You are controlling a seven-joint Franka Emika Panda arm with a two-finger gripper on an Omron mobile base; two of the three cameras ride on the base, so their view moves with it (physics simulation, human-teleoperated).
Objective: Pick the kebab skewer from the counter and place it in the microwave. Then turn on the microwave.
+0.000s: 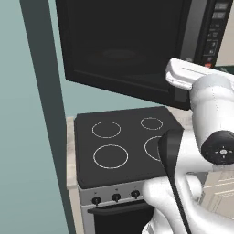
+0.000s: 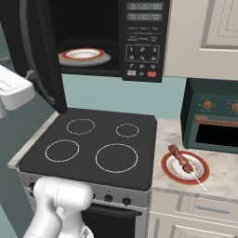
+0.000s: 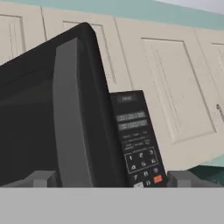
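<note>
The kebab skewer (image 2: 184,164) lies on a plate (image 2: 170,169) on the counter (image 2: 223,179). The microwave (image 2: 142,42) door (image 2: 39,56) stands open. The gripper (image 3: 113,178), fingers spread, holds nothing.

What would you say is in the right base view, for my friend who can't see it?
A kebab skewer lies on a red-rimmed plate on the counter, right of a black stovetop. Above, the microwave stands open with another plate inside.

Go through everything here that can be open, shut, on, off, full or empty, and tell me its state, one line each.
microwave: door swung open, a plate inside.
kebab skewer: lying on the plate on the counter, not yet picked.
toaster oven: door shut.
stovetop: nothing on its rings.
gripper: facing the microwave door, holding nothing.
</note>
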